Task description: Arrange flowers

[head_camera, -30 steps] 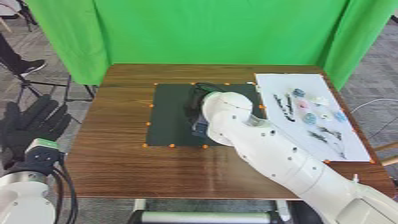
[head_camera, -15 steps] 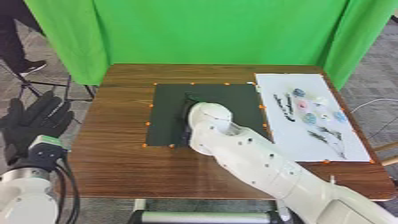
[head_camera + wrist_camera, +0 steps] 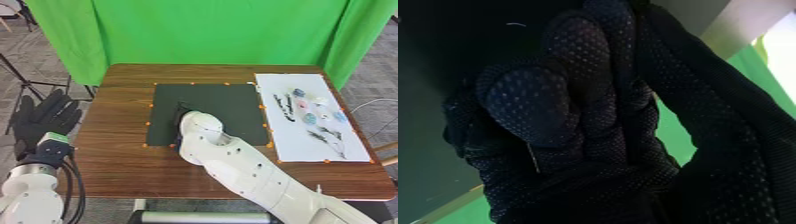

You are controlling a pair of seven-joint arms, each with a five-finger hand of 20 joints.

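The work looks to be in an early stage, as far as I can judge. Most of the flowers are waiting on the white sheet, which lies along the right edge of the desk. Toward the far edge of this sheet there are a blue flower, a pink flower and two dark twigs, these close to its left edge. Another blue flower lies around its middle, and the green sprigs are nearer to its near edge. All of these are left to be placed.

The right hand is over the left part of the dark mat, in the middle of the desk. Its fingers are curled, and they seem clamped on a thin stem; I cannot tell which flower it belongs to. Probably this piece is to be laid on the mat, so I would not count it as done. The arm covers a part of the mat, therefore I cannot say what lies below it. The left hand waits beyond the left edge of the desk, with its fingers apart and holding nothing.
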